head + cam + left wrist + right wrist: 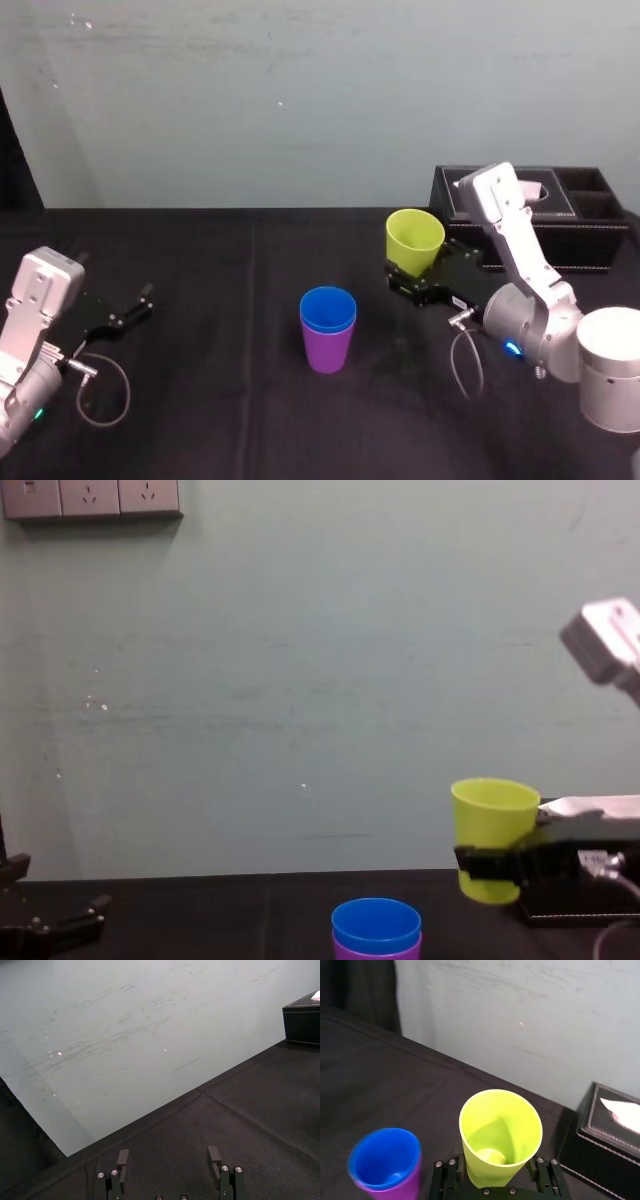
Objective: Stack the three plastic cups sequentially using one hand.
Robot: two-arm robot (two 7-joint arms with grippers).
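- The right claw (pixel 410 270) is clamped on the yellow-green cup (pixel 415 238), one finger on each side of its lower wall. The cup is mouth up, and in the chest view it is clear of the black table (pixel 200 400).
- The blue cup (pixel 328 308) is already nested in the purple cup (pixel 328 352) at mid-table. That pair stands apart from the held cup, on its left.
- So two are stacked, and I'd say the last one is on its way over.
- The left claw (pixel 168 1160) rests far off on the left side of the table, spread wide with nothing in it.
- Trouble spot one: the grip is low on the cup, so its base could clip the blue rim on the way down. That light, unheld pair would tip or skid.
- Trouble spot two: the cup looks slightly tilted. If it goes in crooked it could jam on the rim.
- Trouble spot three: letting go too high, so the cup bounces out.
- The black tissue box (pixel 590 225) sits just behind the arm and could catch a wide swing.
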